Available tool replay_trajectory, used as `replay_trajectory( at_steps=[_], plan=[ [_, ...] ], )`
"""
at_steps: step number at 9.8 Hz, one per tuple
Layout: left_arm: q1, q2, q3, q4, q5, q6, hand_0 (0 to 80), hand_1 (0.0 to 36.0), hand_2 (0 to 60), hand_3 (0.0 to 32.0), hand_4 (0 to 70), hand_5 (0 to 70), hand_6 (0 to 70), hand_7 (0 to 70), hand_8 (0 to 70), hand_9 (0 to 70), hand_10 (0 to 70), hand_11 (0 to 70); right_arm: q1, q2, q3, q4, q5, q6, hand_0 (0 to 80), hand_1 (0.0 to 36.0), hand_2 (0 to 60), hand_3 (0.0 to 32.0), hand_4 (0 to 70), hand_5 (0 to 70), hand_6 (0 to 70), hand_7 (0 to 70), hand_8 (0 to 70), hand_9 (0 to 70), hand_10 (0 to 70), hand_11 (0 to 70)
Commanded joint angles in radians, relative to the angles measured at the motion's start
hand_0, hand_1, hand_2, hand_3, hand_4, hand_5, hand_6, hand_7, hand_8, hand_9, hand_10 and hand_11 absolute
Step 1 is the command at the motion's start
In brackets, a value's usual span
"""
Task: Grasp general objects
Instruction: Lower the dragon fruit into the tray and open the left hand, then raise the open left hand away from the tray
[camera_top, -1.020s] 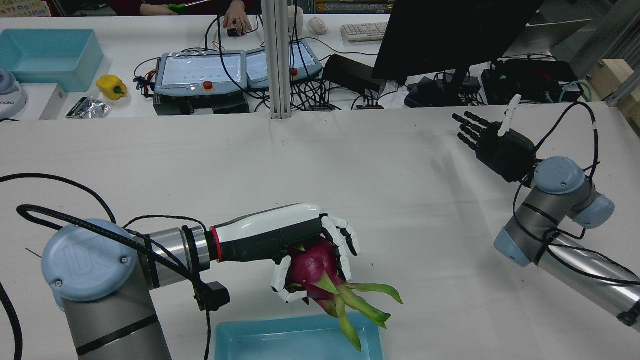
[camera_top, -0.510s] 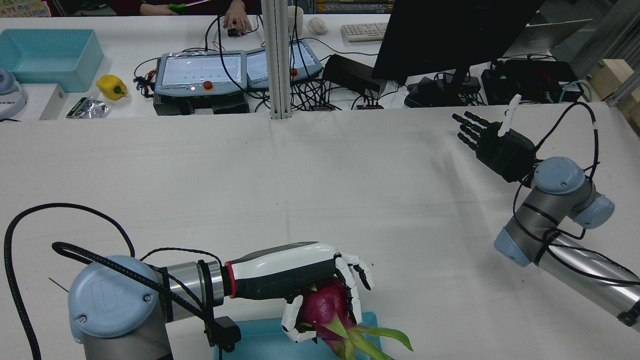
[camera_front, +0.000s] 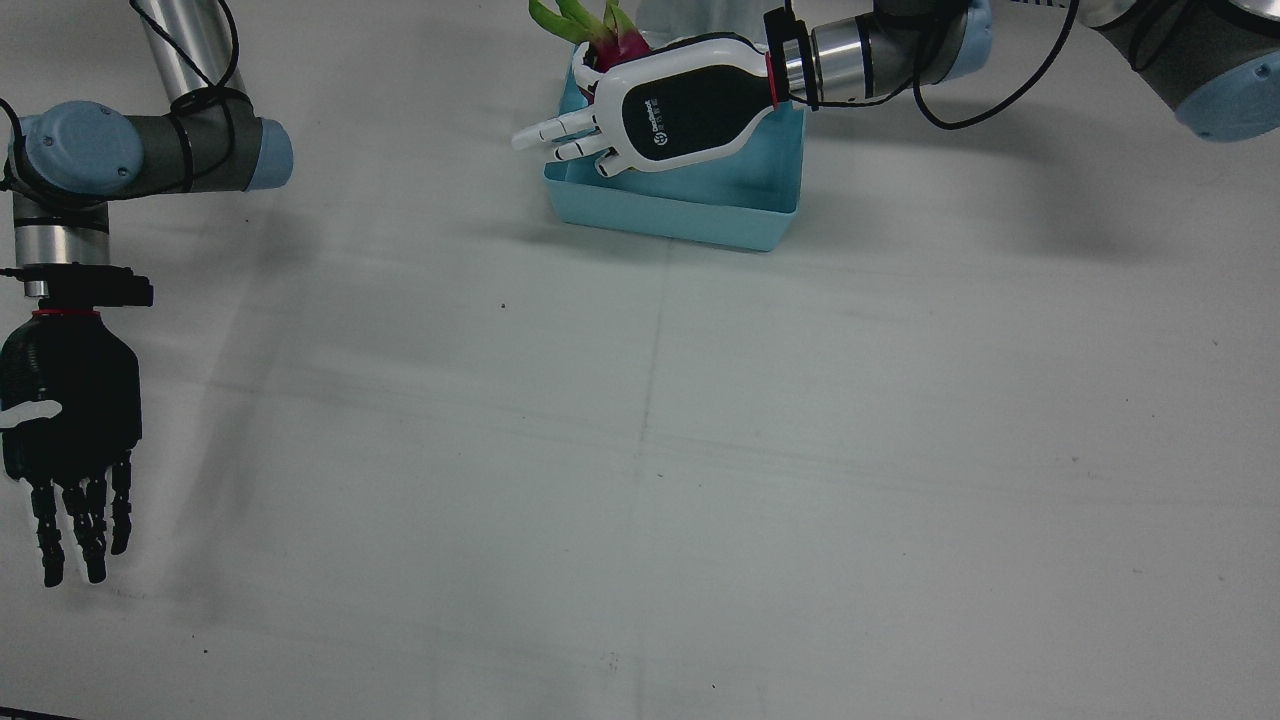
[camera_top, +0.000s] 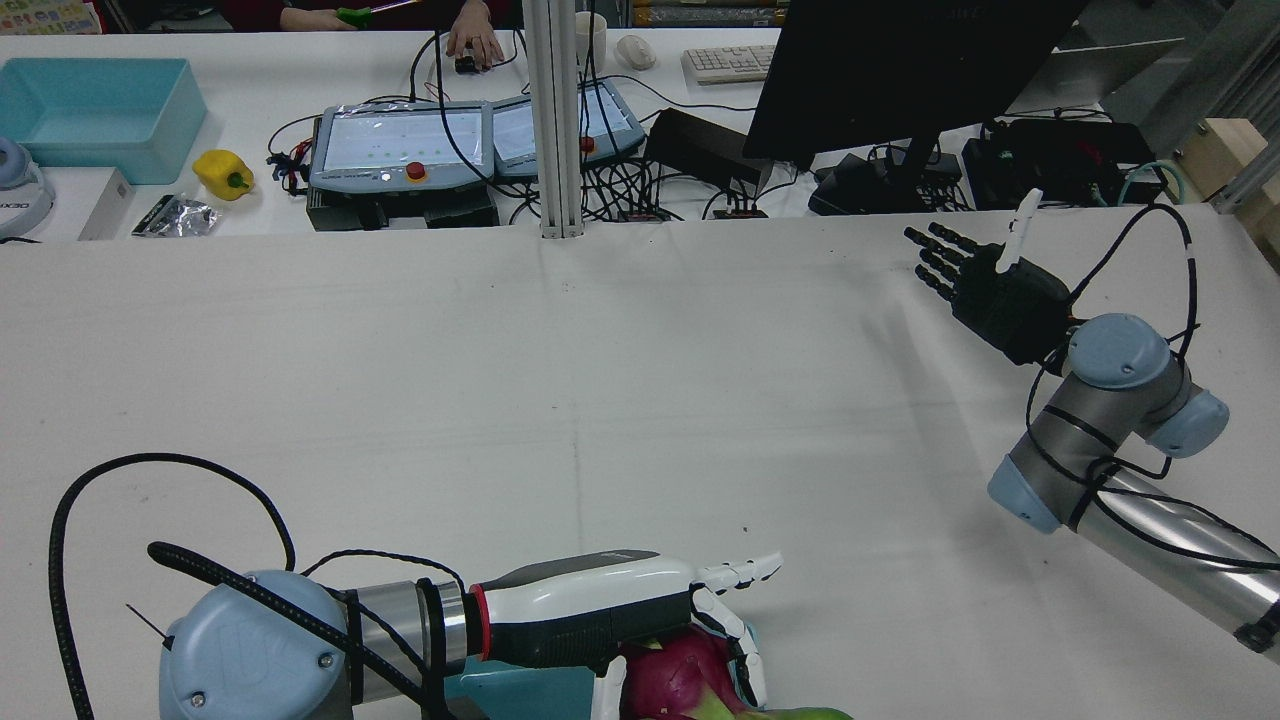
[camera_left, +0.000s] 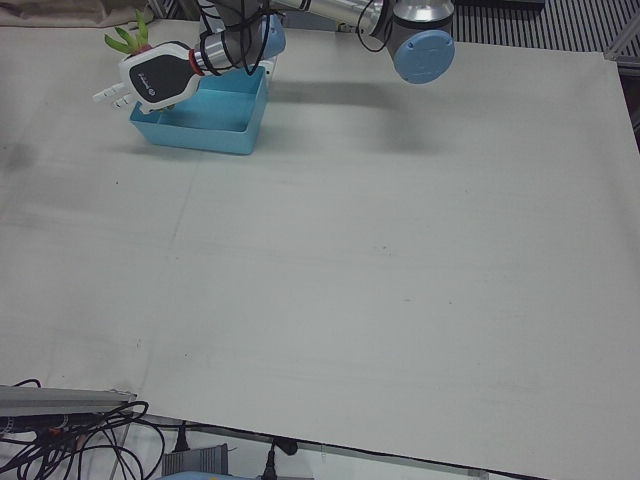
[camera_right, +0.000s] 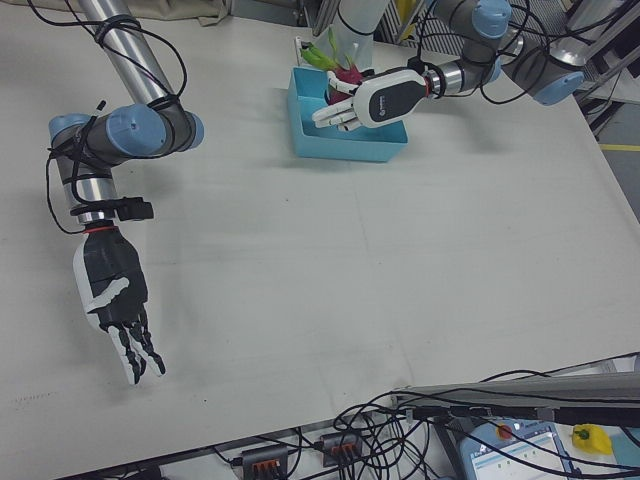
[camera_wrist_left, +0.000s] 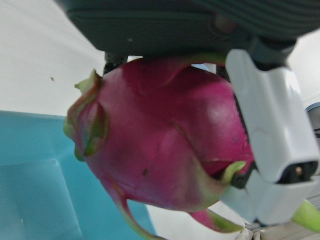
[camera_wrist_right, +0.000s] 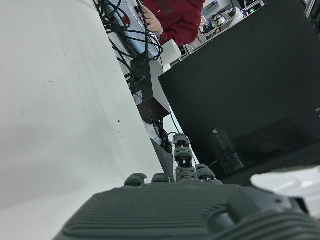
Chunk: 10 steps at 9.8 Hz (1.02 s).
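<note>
A magenta dragon fruit (camera_front: 612, 45) with green leaves is over the near end of the blue tray (camera_front: 690, 215), under my white left hand (camera_front: 680, 105). Some of the hand's fingers (camera_front: 550, 135) stick out straight past the tray's edge, off the fruit, but one still curls round it. In the left hand view the fruit (camera_wrist_left: 165, 145) still lies against the palm, with the thumb beside it and the tray floor (camera_wrist_left: 35, 190) below. I cannot tell whether the fruit rests on the tray. My black right hand (camera_top: 985, 290) hovers open and empty over the far right of the table. It also shows in the front view (camera_front: 68, 420).
Beyond the table's far edge a desk holds teach pendants (camera_top: 400, 150), a monitor (camera_top: 900, 70), a yellow pepper (camera_top: 222, 172) and a blue bin (camera_top: 95, 115). Cables hang at the operators' edge (camera_right: 350, 440). The white table (camera_front: 650, 450) stretches wide between the arms.
My left hand carried the dragon fruit back toward the robot until it was over the blue tray. Some of its fingers went from curled round the fruit to straight, while one stays curled. The right hand has not moved.
</note>
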Motion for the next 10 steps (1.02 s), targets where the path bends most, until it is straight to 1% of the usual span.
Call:
replay_trajectory(
  at_steps=[1,2,3,4,5,6,7,8,9,10],
  plan=[
    [0.008,0.000,0.004,0.003,-0.002,0.002,57.2,36.0,60.0,16.6,0.0,0.0,0.0,0.0,0.0,0.0,0.0,0.1,0.000,0.000,0.000,0.000,0.000,0.000,0.0,0.0,0.0,0.0,0.0,0.0,0.0,0.0,0.0,0.0,0.0,0.0],
    [0.006,0.002,0.004,0.004,-0.005,0.011,55.5,36.0,60.0,17.2,0.0,0.0,0.0,0.0,0.0,0.0,0.0,0.0,0.000,0.000,0.000,0.000,0.000,0.000,0.0,0.0,0.0,0.0,0.0,0.0,0.0,0.0,0.0,0.0,0.0,0.0],
    [0.008,0.000,0.002,0.013,-0.007,0.035,55.1,36.0,59.0,16.8,0.0,0.0,0.0,0.0,0.0,0.0,0.0,0.0,0.000,0.000,0.000,0.000,0.000,0.000,0.0,0.0,0.0,0.0,0.0,0.0,0.0,0.0,0.0,0.0,0.0,0.0],
    [0.006,0.000,0.004,0.015,-0.010,0.037,54.8,35.8,55.2,17.6,0.0,0.0,0.0,0.0,0.0,0.0,0.0,0.0,0.000,0.000,0.000,0.000,0.000,0.000,0.0,0.0,0.0,0.0,0.0,0.0,0.0,0.0,0.0,0.0,0.0,0.0],
    [0.005,0.000,0.002,0.020,-0.010,0.037,54.8,35.8,53.8,20.0,0.0,0.0,0.0,0.0,0.0,0.0,0.0,0.0,0.000,0.000,0.000,0.000,0.000,0.000,0.0,0.0,0.0,0.0,0.0,0.0,0.0,0.0,0.0,0.0,0.0,0.0],
    [0.002,0.002,0.001,0.027,-0.012,0.037,55.0,34.6,48.6,20.4,0.0,0.0,0.0,0.0,0.0,0.0,0.0,0.0,0.000,0.000,0.000,0.000,0.000,0.000,0.0,0.0,0.0,0.0,0.0,0.0,0.0,0.0,0.0,0.0,0.0,0.0],
    [-0.005,0.002,0.007,0.033,-0.012,0.037,54.2,31.3,38.9,21.2,0.0,0.0,0.0,0.0,0.0,0.0,0.0,0.0,0.000,0.000,0.000,0.000,0.000,0.000,0.0,0.0,0.0,0.0,0.0,0.0,0.0,0.0,0.0,0.0,0.0,0.0],
    [-0.012,0.005,0.010,0.036,-0.013,0.037,53.2,28.0,29.8,21.2,0.0,0.0,0.0,0.0,0.0,0.0,0.0,0.0,0.000,0.000,0.000,0.000,0.000,0.000,0.0,0.0,0.0,0.0,0.0,0.0,0.0,0.0,0.0,0.0,0.0,0.0],
    [-0.068,0.027,0.009,0.020,-0.018,0.037,52.0,21.1,8.5,14.6,0.0,0.0,0.0,0.0,0.0,0.0,0.0,0.0,0.000,0.000,0.000,0.000,0.000,0.000,0.0,0.0,0.0,0.0,0.0,0.0,0.0,0.0,0.0,0.0,0.0,0.0],
    [-0.143,0.060,-0.004,-0.037,-0.034,0.037,51.6,23.9,20.9,4.8,0.0,0.0,0.0,0.0,0.0,0.0,0.0,0.0,0.000,0.000,0.000,0.000,0.000,0.000,0.0,0.0,0.0,0.0,0.0,0.0,0.0,0.0,0.0,0.0,0.0,0.0]
  ],
)
